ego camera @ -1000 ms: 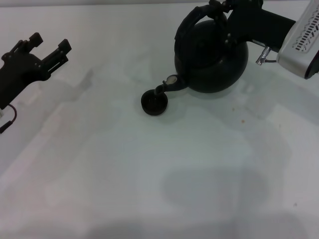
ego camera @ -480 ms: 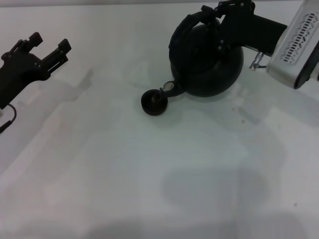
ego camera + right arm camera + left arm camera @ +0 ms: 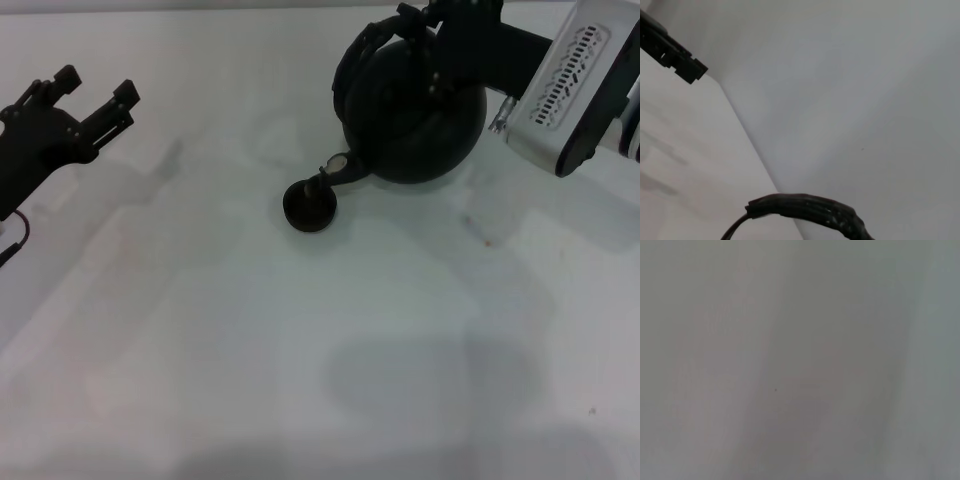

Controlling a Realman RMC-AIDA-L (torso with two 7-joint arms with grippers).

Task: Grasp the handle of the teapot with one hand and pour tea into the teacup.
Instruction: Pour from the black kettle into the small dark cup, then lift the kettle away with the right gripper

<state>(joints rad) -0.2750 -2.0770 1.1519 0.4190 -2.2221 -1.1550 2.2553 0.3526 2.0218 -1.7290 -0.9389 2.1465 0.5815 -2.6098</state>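
You see the right hand (image 3: 425, 30) clenched on the handle (image 3: 362, 45) near the surface's (image 3: 300, 350) far edge, the teapot (image 3: 410, 105) tilted, its spout over the teacup (image 3: 310, 206). The left hand (image 3: 88, 95) hangs released at the left edge.

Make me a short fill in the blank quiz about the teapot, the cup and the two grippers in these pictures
1. The right gripper is shut on the teapot's ____.
2. The teapot is tilted so its spout sits over the ____.
3. The left gripper hangs apart from the pot with its fingers ____.
4. The teacup stands on the ____ table.

Missing words: handle; teacup; open; white
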